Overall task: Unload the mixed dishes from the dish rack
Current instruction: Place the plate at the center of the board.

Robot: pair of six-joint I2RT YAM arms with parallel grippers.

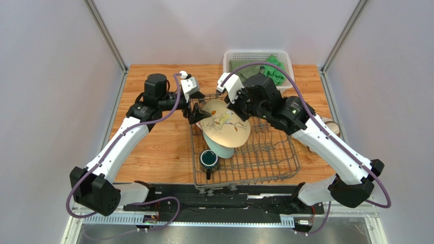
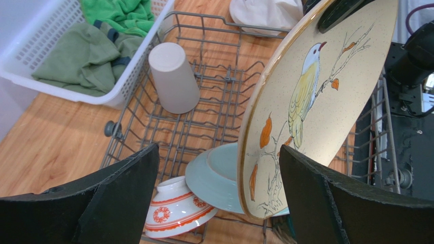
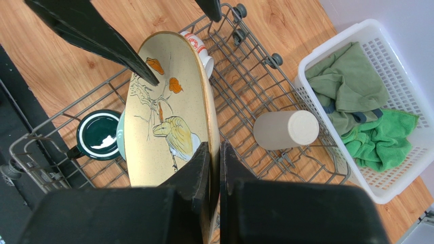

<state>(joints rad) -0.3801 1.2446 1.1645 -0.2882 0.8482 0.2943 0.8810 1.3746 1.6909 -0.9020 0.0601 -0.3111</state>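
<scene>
pale green plate (image 2: 216,175) mostly hidden behind bird plate (image 2: 326,86), mug (image 3: 97,134) pt. hidden, basket (image 2: 136,62) cut off at frame edge

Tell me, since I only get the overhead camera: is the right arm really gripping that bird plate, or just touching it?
Observer: Gripping. The right wrist view shows the right gripper with both fingers pinched on the rim of the cream plate.
Operator: And the left one?
Observer: The left gripper is open, its fingers wide apart, with the plate's lower edge between them.
Operator: Is anything hidden under the arms?
Observer: Yes. A tall beige cup sits in the dish rack, on the side next to the white basket.
</scene>
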